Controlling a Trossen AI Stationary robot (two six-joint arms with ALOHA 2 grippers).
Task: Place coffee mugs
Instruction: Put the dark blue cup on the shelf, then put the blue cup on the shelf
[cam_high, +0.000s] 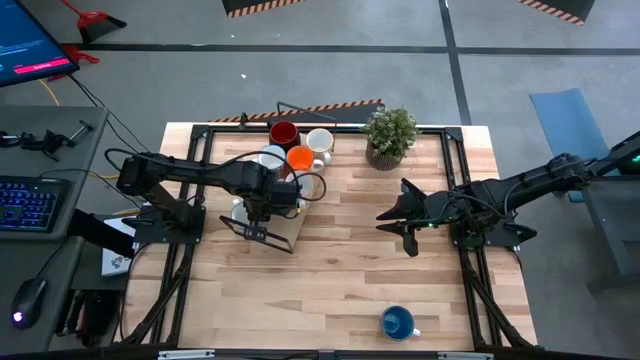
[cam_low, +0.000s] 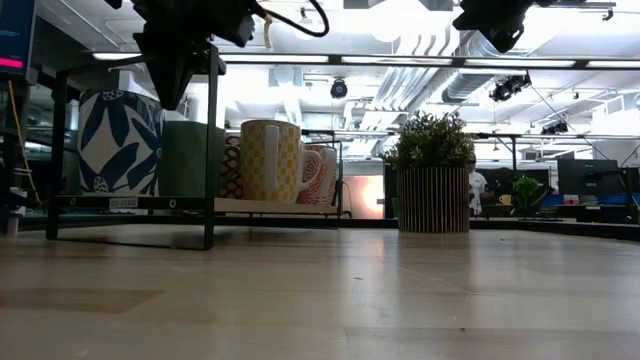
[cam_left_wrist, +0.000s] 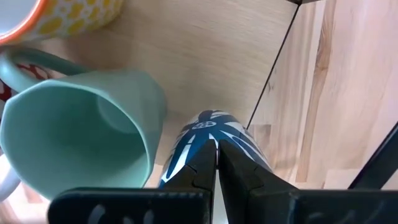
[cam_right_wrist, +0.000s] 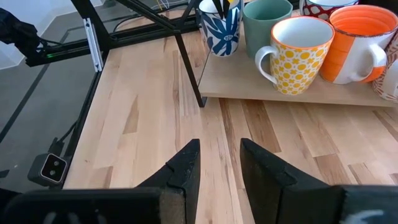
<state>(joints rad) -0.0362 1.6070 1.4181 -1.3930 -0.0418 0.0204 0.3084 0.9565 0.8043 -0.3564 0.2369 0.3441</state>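
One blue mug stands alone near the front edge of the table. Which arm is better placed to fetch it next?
Probably the right: its open gripper is free and nearer the blue mug. The left gripper is shut and empty over the blue-and-white mug.

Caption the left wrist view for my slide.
Left pincer shut and empty over the blue-and-white mug, beside a teal mug on the tray.

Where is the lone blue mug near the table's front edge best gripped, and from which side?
Probably by the rim wall opposite its handle, coming straight down: the blue mug stands upright, mouth open, handle seemingly toward the right arm's side. The right gripper, open above the table, is nearer; the left gripper is shut and empty over the blue-and-white mug.
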